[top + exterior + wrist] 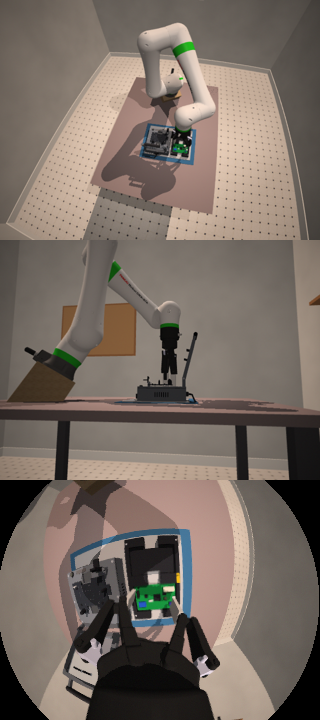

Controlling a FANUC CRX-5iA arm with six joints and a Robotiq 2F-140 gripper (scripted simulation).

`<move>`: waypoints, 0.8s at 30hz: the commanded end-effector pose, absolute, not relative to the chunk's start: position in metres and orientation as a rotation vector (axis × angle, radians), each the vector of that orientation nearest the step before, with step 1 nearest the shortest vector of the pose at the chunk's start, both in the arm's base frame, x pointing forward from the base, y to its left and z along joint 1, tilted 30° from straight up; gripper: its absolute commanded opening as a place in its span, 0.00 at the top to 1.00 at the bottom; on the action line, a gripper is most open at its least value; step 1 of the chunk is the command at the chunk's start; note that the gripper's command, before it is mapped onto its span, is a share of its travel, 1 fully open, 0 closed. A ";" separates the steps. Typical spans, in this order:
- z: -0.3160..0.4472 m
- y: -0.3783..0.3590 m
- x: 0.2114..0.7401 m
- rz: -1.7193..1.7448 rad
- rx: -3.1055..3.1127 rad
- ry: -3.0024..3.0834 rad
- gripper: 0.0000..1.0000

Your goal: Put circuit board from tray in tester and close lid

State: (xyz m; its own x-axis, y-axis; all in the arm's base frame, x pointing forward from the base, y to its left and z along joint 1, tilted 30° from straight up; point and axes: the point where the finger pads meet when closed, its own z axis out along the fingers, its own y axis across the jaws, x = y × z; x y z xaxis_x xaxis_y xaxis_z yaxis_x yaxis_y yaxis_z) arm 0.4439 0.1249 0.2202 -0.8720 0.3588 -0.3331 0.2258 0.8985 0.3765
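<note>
The green circuit board (180, 148) (152, 600) lies face up in the tray's (191, 154) pocket nearer the top camera. The tray's other pocket (155, 555) is empty. The tester (156, 141) (161, 392) (94, 590) stands left of the tray, with its lid (188, 358) propped nearly upright. My gripper (182, 142) (169, 376) (153, 599) hangs straight over the board, fingers spread wide. The fingertips are above the tray and touch nothing. The tray is hidden behind the tester in the exterior view.
Tester and tray stand on a blue mat (193, 161) (186, 567) on the brown table (196, 186) (232, 410). The arm's wooden wedge base (38, 384) (171, 96) sits at the table's back. The upright lid's handle (195, 334) rises close beside the wrist.
</note>
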 end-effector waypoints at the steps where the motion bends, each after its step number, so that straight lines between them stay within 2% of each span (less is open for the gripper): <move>1: 0.221 0.125 0.445 0.461 0.428 2.663 0.42; 24: 0.226 0.129 0.452 0.461 0.428 2.663 0.42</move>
